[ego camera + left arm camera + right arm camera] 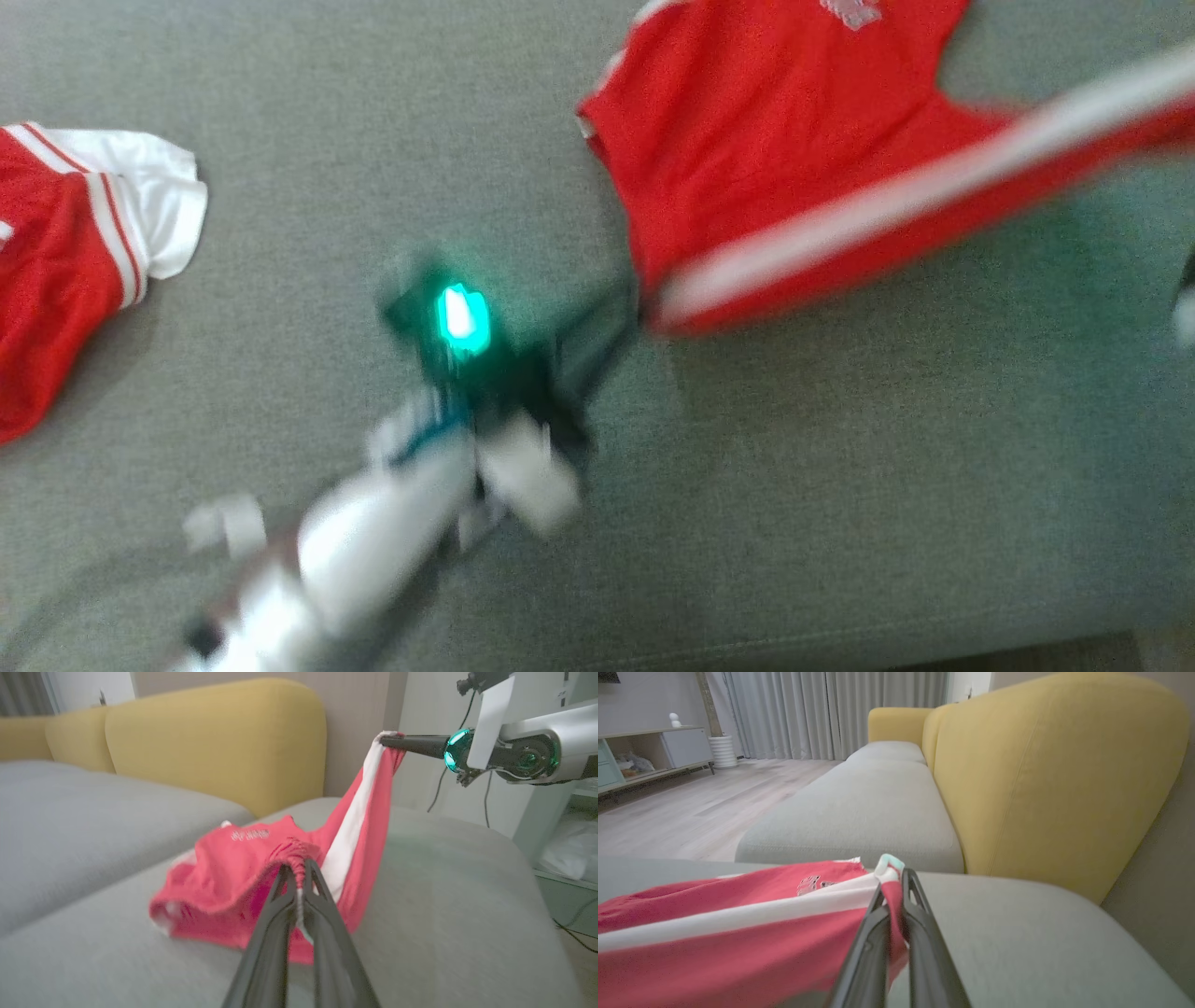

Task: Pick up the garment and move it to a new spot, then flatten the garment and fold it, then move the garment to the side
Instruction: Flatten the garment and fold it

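- Okay, so the head view is coming out pretty smeared. The left gripper [627, 303] is showing as a dark blur with a green glow behind it, and its tips are hard to make out where they're meeting red cloth.
- The left wrist view is doing better. That gripper's two dark fingers are lying closed on a bunched fold of the garment [224, 877], the red one with the white stripe.
- The right gripper [894, 877] is also clamping the garment, at a corner by the stripe's end (a small pale tag is sticking up at the tips). Seen from the left wrist, it's holding that corner up off the seat, with the stripe running between the two grips.
- The rest of the garment is sagging onto the grey seat cushion [840, 485], in front of the yellow backrest [215, 737]. The head view's upper edge is cutting off its top, and the print on it is too blurry to read.
- A second red-and-white garment [65, 252] is lying well apart on the cushion's left, getting cropped by the frame edge.
- Containers: a low cabinet [654, 751] across the floor is holding stuff in an open compartment, too small to tell what. A shelf [556, 875] by the sofa's end is holding a white bundle [572, 851], partly cut off.
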Robot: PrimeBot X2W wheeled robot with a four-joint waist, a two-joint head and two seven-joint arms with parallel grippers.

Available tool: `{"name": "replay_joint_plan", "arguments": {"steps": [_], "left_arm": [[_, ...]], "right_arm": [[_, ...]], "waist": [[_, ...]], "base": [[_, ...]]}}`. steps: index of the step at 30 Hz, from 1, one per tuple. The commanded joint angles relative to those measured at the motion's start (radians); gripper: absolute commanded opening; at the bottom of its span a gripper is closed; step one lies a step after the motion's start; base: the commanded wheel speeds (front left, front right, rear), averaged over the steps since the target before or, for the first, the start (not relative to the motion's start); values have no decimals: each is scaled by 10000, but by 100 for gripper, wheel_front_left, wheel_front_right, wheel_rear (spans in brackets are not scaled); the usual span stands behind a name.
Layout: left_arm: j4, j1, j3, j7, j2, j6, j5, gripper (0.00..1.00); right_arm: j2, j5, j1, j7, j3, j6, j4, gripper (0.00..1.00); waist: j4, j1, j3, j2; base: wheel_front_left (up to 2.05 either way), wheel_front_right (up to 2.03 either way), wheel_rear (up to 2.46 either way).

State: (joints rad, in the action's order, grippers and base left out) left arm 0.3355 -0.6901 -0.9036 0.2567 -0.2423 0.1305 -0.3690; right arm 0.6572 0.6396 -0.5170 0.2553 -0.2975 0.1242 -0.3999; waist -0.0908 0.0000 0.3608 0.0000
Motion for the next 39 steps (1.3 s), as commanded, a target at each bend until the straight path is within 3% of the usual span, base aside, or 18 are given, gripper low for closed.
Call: {"name": "replay_joint_plan", "arguments": {"steps": [1, 8, 12, 15, 21, 25, 31, 39], "left_arm": [[-495, -84, 408, 49, -222, -99, 72, 0], [-1543, 3587, 749, 50, -147, -729, 306, 0], [-2181, 4532, 881, 50, -48, -710, 158, 0], [-2454, 4540, 1112, 50, 281, -623, -135, 0], [-1568, 3201, 1342, -39, 1382, -210, -1320, 0], [-357, 1829, 1512, -403, 1781, -82, -2455, 0], [1157, 193, 1602, -514, 1908, -51, -3472, 0], [1871, -1017, 650, -206, 1918, -32, -4431, 0]], "right_arm": [[241, -150, 421, 63, 316, 65, 440, 0], [-1427, -1024, 5119, 64, 3039, 65, 3068, 0], [-1780, -1401, 6792, -228, 3982, 65, 4669, 0], [-1819, -1696, 6994, -780, 4494, 65, 5413, 0], [-1459, -2050, 5725, -1829, 4762, 65, 5047, 0], [-937, -2448, 4256, -2395, 4374, 65, 4237, 0], [-289, -2501, 1346, -2765, 2407, 65, 2326, 0], [99, -2237, -1699, -2165, -166, 65, -853, 0]], "waist": [[46, 0, -133, 0], [257, 0, -1080, 0], [446, 0, -1434, 0], [717, 0, -1463, 0], [1407, 0, -884, 0], [1667, 0, -287, 0], [1635, 0, 546, 0], [1768, 0, 1288, 0]], "base": [[0, 0, 0], [0, 0, 0], [0, 0, 0], [0, 0, 0], [0, 0, 0], [0, 0, 0], [0, 0, 0], [0, 0, 0]]}}
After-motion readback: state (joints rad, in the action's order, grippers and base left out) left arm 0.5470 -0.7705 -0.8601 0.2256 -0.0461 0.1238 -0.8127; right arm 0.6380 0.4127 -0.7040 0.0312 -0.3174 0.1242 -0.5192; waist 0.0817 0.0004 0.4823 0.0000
